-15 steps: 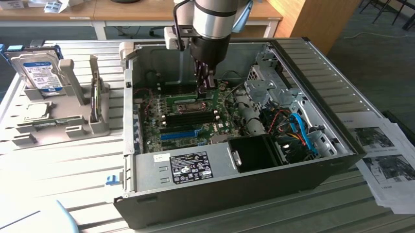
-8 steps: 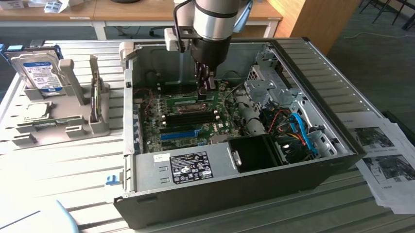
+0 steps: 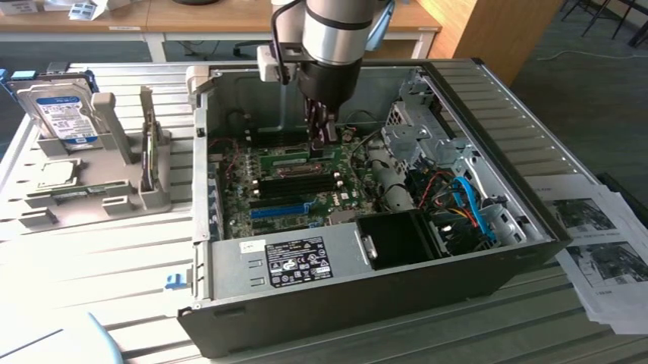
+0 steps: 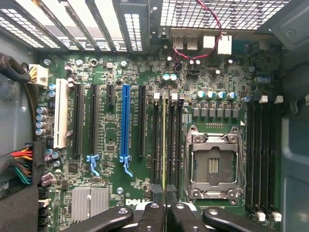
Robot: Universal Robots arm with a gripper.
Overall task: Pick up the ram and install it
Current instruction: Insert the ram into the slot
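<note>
My gripper is closed on the ram, which stands on edge over the black memory slots beside the CPU socket. I judge it should be held parallel to its slot and pressed straight down, without tilt.

I count: one open dark metal computer case, one silver blue-labelled hard drive, one long blue plastic slot, one long white plastic slot, one square metal processor socket, one narrow green ram stick, my one end effector.
</note>
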